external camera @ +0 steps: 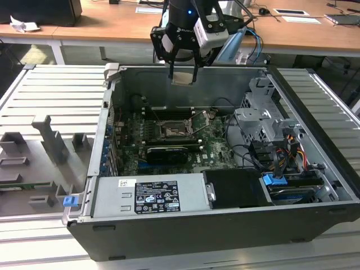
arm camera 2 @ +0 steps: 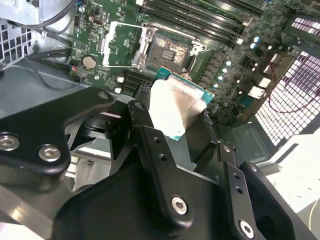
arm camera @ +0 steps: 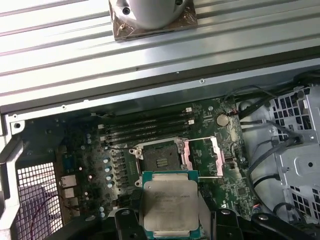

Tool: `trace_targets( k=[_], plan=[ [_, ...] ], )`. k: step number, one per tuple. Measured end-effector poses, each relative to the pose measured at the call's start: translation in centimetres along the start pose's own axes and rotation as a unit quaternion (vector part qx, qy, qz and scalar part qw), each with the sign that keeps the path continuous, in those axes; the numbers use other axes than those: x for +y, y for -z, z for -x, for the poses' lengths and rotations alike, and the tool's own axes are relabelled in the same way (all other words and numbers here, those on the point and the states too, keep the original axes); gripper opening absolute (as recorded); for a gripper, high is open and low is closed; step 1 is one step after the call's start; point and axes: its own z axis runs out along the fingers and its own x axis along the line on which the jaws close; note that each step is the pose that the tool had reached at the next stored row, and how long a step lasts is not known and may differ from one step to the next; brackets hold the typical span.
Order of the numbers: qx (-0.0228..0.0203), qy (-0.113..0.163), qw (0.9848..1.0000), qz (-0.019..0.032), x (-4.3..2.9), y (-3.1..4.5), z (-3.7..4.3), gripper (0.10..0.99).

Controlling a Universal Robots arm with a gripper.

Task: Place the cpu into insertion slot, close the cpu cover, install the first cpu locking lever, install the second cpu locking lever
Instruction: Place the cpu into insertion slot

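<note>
The claw (external camera: 183, 76) is clamped on the cpu (arm camera: 169, 202) by two opposite edges. It holds the chip flat, high over the open case (external camera: 140, 84), so the contact side faces the board. The socket (arm camera: 161, 161) lies bare well below, seemingly not straight beneath the chip. The cover (arm camera: 202, 157) stands swung aside on its hinge, leaving the way in free.
</note>
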Motion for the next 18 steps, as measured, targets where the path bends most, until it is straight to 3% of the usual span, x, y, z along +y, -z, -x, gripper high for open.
trace_targets(
  k=[7, 9, 12, 14, 18],
  plan=[
    [-0.002, -0.022, 0.9998, 0.0003, -0.01, -0.15, 0.01, 0.529],
    [-0.0032, -0.029, 0.9996, -0.0023, -0.04, -0.42, 0.01, 0.529],
    [-0.0059, -0.06, 0.9982, -0.0018, -0.06, -0.75, 0.02, 0.529],
    [-0.0081, -0.086, 0.9963, -0.0013, -0.09, -1.01, 0.03, 0.529],
    [-0.0087, -0.093, 0.9956, -0.0011, -0.14, -1.42, -0.07, 0.529]
  ],
)
